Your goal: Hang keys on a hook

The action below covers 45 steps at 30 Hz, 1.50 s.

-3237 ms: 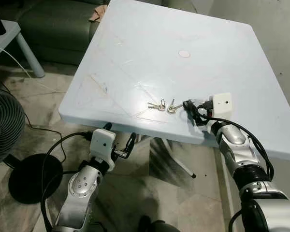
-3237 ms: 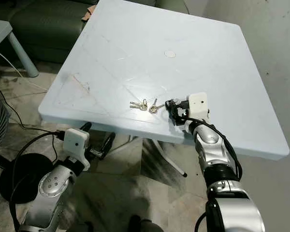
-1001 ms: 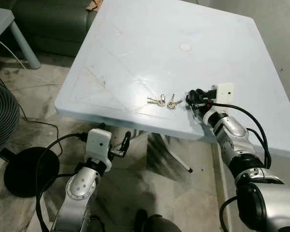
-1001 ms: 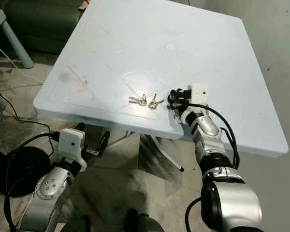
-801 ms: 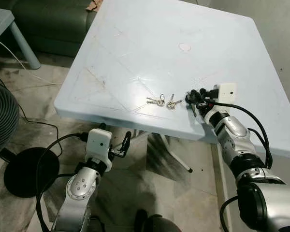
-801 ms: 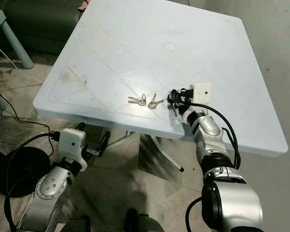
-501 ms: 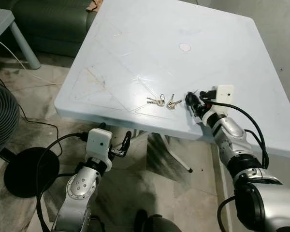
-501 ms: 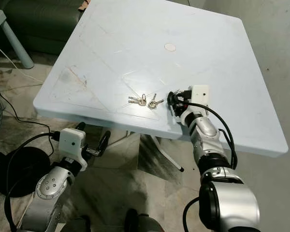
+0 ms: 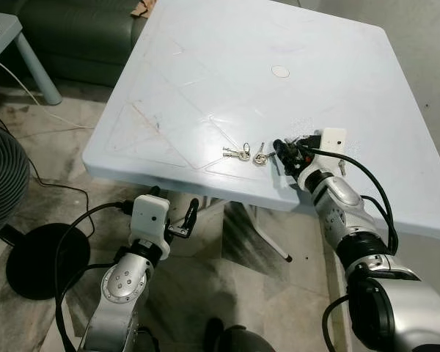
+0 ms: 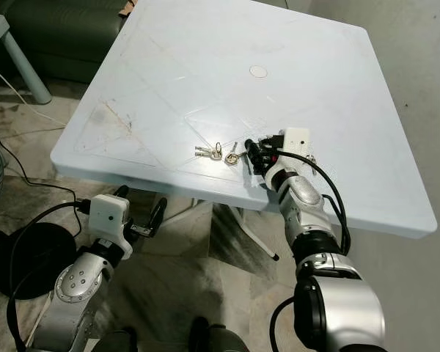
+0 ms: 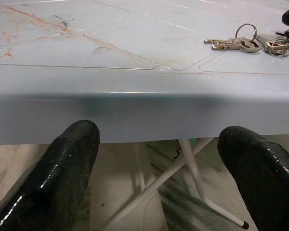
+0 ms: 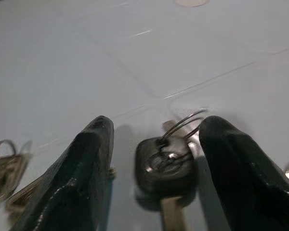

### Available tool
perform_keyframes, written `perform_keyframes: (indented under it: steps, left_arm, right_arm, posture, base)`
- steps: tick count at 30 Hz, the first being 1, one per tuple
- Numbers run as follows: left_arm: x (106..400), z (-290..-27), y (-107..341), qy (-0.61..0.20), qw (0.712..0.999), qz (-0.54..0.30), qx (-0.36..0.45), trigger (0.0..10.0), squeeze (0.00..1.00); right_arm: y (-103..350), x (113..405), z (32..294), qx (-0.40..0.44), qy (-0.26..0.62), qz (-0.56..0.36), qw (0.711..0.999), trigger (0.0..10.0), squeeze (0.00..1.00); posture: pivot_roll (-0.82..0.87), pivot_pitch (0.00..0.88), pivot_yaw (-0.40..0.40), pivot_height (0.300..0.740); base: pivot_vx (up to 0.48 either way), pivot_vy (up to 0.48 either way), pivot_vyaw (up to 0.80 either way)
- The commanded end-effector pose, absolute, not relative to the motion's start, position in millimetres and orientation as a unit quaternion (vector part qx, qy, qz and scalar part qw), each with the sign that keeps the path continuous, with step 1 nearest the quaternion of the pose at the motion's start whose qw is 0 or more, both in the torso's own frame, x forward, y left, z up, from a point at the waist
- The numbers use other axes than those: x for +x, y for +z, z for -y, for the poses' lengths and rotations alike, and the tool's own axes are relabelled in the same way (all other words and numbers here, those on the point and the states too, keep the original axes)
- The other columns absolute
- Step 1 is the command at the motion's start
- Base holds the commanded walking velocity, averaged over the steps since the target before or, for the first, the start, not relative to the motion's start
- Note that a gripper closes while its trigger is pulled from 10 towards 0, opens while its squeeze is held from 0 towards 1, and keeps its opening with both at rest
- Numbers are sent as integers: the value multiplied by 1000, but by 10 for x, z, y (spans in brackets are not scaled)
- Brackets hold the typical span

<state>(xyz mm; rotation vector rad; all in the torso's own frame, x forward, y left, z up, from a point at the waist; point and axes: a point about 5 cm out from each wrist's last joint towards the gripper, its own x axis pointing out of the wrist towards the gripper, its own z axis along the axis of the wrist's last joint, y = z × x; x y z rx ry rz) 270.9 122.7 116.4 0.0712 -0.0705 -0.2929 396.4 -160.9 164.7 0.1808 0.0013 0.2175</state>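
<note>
Two bunches of small silver keys (image 9: 245,153) lie side by side near the front edge of the pale blue table (image 9: 205,66), a little below the middle of the left eye frame. One bunch has its ring standing up; the other sits just to its right, and both rest flat on the scratched plastic top.

The right claw (image 9: 283,152) is down on the table just beside the right-hand bunch, its silver arm reaching in from the lower right corner of the frame. Its two black fingers (image 12: 82,178) are spread apart, not clenched. In the right wrist view a black-headed key (image 12: 164,168) with a wire ring lies on the table in the gap between them, touching neither finger as far as I can tell. The other silver keys blur at the left edge of that view.

The left claw (image 9: 177,220) hangs below the table's front edge, in the lower left of the frame, released with its fingers wide. Its wrist view looks along the rim at the keys in the upper right.

A black fan (image 9: 4,187) stands on the tiled floor at the left edge, and a dark green sofa (image 9: 81,33) fills the upper left corner.
</note>
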Motion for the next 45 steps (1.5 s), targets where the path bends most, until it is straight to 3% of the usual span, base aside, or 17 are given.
perform_keyframes:
  steps: [1,2,3,4,5,39,45]
  left_arm:
    - [2677,-1208,1139,-149,988,28,36,10000,0]
    - [2676,-1210,1138,-148,988,27,35,10000,0]
    - [2676,-1210,1138,-148,988,27,35,10000,0]
    - [2673,-1210,1137,-148,988,27,36,10000,0]
    - [2671,-1211,1136,-148,988,27,35,10000,0]
    - [2667,-1200,1134,-145,988,28,34,10000,0]
    - [2701,-1186,1154,-148,988,32,33,10000,0]
  right_arm:
    - [1686,3984,1634,94,98,-6,991,10000,0]
    - [1685,3988,1624,97,97,-10,990,8784,0]
    - [1685,3988,1624,97,97,-10,990,8784,0]
    - [1694,3989,1623,102,95,-4,990,1765,0]
    - [1702,3991,1625,97,87,-2,991,0,0]
    - [1701,3989,1678,58,68,-8,996,0,0]
    - [1875,3941,1764,19,64,77,995,0,0]
  posture:
    - [245,264,-168,740]
    - [245,264,-168,740]
    - [245,264,-168,740]
    - [245,264,-168,740]
    - [245,264,-168,740]
    - [246,265,-175,740]
    - [236,242,-168,740]
  base:
    - [0,0,0]
    - [0,0,0]
    - [0,0,0]
    - [0,0,0]
    - [0,0,0]
    - [0,0,0]
    - [0,0,0]
